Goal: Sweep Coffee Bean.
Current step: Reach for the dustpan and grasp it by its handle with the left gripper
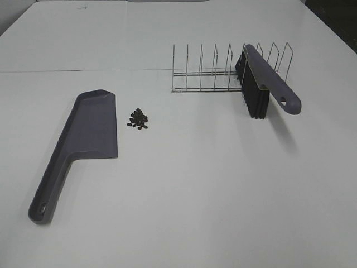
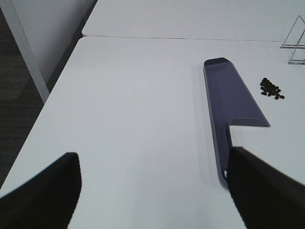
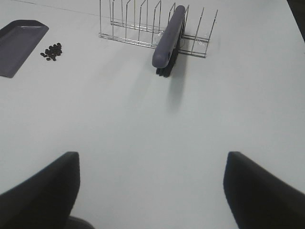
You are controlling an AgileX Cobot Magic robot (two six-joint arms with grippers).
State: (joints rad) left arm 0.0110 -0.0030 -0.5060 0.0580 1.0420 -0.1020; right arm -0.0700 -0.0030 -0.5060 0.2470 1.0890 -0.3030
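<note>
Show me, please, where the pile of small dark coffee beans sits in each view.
Exterior high: pile of dark coffee beans, left of centre, beside the grey-purple plastic dustpan.
Left wrist: coffee beans beside the dustpan.
Right wrist: coffee beans between dustpan and wire rack.
Shared landmark: the dustpan.

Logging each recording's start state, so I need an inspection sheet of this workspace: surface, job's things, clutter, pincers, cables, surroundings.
Surface: white table.
Job's things: coffee beans in one small pile beside the dustpan, apart from it; dustpan lying flat; brush resting in the wire rack, bristles down.
Clutter: nothing seen.
Pincers: left pincer open, empty; right pincer open, empty.
Cables: nothing seen.
Surroundings: dark floor beside the table.
</note>
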